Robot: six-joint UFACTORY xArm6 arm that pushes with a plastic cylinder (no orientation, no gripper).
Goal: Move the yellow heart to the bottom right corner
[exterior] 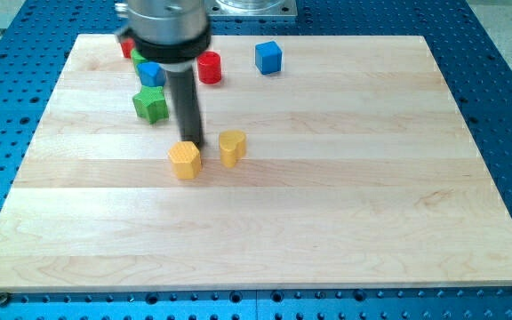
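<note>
The yellow heart (232, 147) lies on the wooden board (327, 222) left of centre. My tip (193, 145) rests on the board just to the heart's left, with a small gap between them. A yellow hexagon block (184, 160) sits just below and left of the tip, close to it. The rod rises from the tip up to the arm's dark body at the view's top left.
A green star block (150, 103) lies left of the rod. A red cylinder (209, 68) and a blue cube (268, 57) sit near the view's top. A blue block (151, 74), a green block and a red block (126, 47) are partly hidden behind the arm.
</note>
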